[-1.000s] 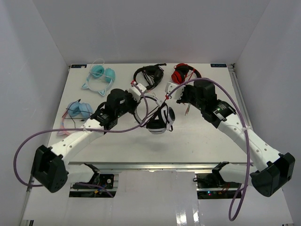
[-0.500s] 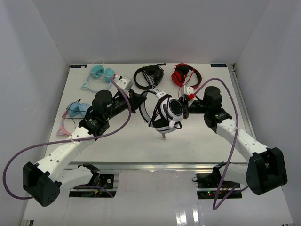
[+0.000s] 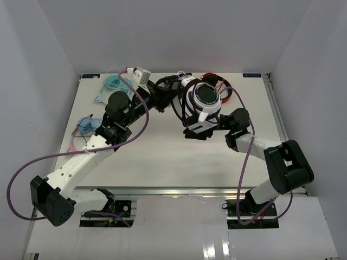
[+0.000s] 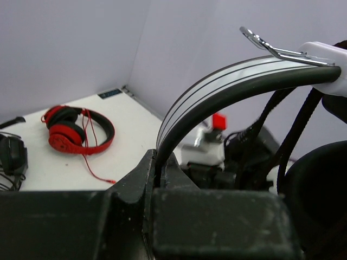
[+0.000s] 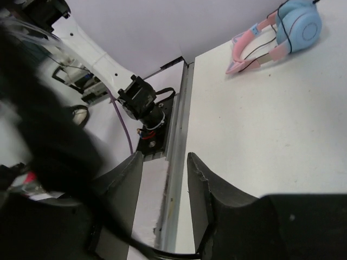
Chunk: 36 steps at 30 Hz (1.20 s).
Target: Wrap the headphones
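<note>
The white-and-black headphones [image 3: 201,103] hang high above the table's back middle, one round earcup facing up. My left gripper [image 3: 164,99] is shut on the white headband [image 4: 227,81], which arcs up out of the jaws in the left wrist view [image 4: 157,162]. My right gripper [image 3: 215,125] sits just below the lower earcup. In the right wrist view its fingers [image 5: 164,157] stand apart, with the thin black cable [image 5: 179,252] lying across the gap near their base. A blurred black stretch of cable runs down the left of that view.
On the table [image 3: 162,157], teal headphones [image 3: 114,85] lie at the back left and blue-and-pink ones [image 3: 88,128] at the left. All-black headphones [image 3: 165,86] and red headphones [image 3: 217,81] lie at the back, partly hidden behind the raised pair. White walls enclose three sides.
The headphones have risen from just above the table's middle to high over its back. My left gripper moved back with the headband. My right arm folded in under the earcup.
</note>
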Tool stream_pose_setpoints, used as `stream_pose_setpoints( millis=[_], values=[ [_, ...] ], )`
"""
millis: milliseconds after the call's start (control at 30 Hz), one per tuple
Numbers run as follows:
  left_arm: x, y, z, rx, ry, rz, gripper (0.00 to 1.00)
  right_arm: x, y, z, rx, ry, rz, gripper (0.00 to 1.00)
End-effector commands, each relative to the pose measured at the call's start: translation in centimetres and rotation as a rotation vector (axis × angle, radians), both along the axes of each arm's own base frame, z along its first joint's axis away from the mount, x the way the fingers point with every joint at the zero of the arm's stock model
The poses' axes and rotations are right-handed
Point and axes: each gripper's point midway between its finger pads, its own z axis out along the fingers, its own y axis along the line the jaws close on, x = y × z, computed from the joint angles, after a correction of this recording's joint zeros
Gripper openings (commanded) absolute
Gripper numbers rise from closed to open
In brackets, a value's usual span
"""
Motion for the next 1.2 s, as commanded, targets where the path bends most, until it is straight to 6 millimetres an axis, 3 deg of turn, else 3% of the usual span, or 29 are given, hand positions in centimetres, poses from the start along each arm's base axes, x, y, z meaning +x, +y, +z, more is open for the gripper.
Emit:
stream_pose_setpoints(
  millis=[0, 100, 167, 300, 367, 400, 533, 600, 733, 800, 867, 933, 1000, 1167],
  values=[
    [0.3, 2.0, 8.0, -0.220, -0.084, 0.092, 0.00, -1.3, -0.1, 4.3, 0.168, -0.212, 0.005, 0.44],
    [1.4, 1.9, 8.5, -0.265, -0.056, 0.118, 0.00, -1.3, -0.1, 4.4, 0.170, -0.227, -0.004, 0.19],
    [3.1, 3.2, 8.3, -0.303, -0.009, 0.229, 0.00, -1.2, -0.2, 4.0, 0.149, -0.219, -0.021, 0.08],
    [5.5, 6.9, 7.3, -0.389, 0.072, 0.466, 0.00, -0.6, -0.5, 2.5, 0.084, -0.209, -0.109, 0.08],
    [6.9, 9.0, 5.8, -0.406, 0.139, 0.613, 0.00, 1.1, -0.6, 1.6, 0.020, -0.261, -0.222, 0.08],
    [7.6, 9.3, 4.3, -0.391, 0.205, 0.664, 0.00, 1.6, -0.7, 0.0, -0.056, -0.198, -0.249, 0.08],
    [9.4, 10.6, -1.2, -0.326, 0.355, 0.831, 0.00, 2.8, -1.4, -1.8, -0.186, -0.261, -0.369, 0.08],
    [9.8, 10.0, -4.4, -0.237, 0.415, 0.844, 0.00, 4.0, -1.6, -1.9, -0.230, -0.319, -0.432, 0.08],
    [10.2, 8.1, -10.8, 0.005, 0.534, 0.815, 0.00, 5.4, -2.0, -5.2, -0.385, -0.360, -0.459, 0.08],
    [10.1, 7.6, -13.8, 0.140, 0.586, 0.807, 0.00, 5.5, -2.1, -9.0, -0.513, -0.338, -0.431, 0.08],
    [9.7, 7.6, -17.9, 0.289, 0.647, 0.807, 0.00, 6.0, -2.3, -10.9, -0.600, -0.387, -0.417, 0.08],
    [9.3, 7.7, -19.9, 0.374, 0.662, 0.798, 0.00, 6.1, -2.9, -13.6, -0.698, -0.360, -0.402, 0.08],
    [8.3, 8.2, -24.1, 0.506, 0.709, 0.780, 0.00, 6.1, -3.5, -16.3, -0.799, -0.343, -0.355, 0.08],
    [7.0, 7.1, -29.8, 0.632, 0.808, 0.682, 0.00, 5.2, -3.5, -20.1, -0.900, -0.322, -0.255, 0.08]
  ],
)
